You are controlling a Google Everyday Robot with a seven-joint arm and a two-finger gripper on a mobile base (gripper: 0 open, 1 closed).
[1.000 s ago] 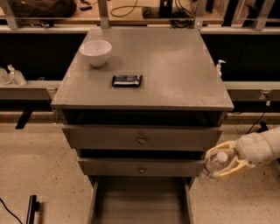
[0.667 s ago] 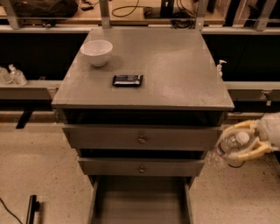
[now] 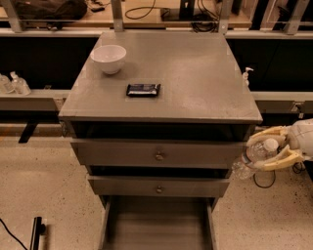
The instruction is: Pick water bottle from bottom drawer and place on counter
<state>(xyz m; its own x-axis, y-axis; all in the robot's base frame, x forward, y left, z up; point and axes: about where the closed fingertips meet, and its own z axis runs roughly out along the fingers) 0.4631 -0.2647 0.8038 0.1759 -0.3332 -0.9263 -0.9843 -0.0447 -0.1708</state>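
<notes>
My gripper [image 3: 261,149] is at the right edge, beside the cabinet's right side, level with the upper drawer. Its cream fingers [image 3: 274,161] are shut on the water bottle [image 3: 254,156], a small clear plastic bottle with a white cap, held tilted with the cap up and to the right. The bottom drawer [image 3: 156,222] is pulled open at the frame's bottom and shows a plain grey floor. The counter [image 3: 195,73] is the broad grey top above and left of the gripper.
A white bowl [image 3: 108,58] and a small dark packet [image 3: 143,90] lie on the counter's left half. Two drawers with round knobs [image 3: 159,156] sit below. A small pump bottle [image 3: 246,75] stands behind the counter's right edge. A wooden bench with cables [image 3: 161,14] runs along the back.
The gripper with the bottle has risen and moved a little right, from beside the lower drawers up to beside the upper drawer.
</notes>
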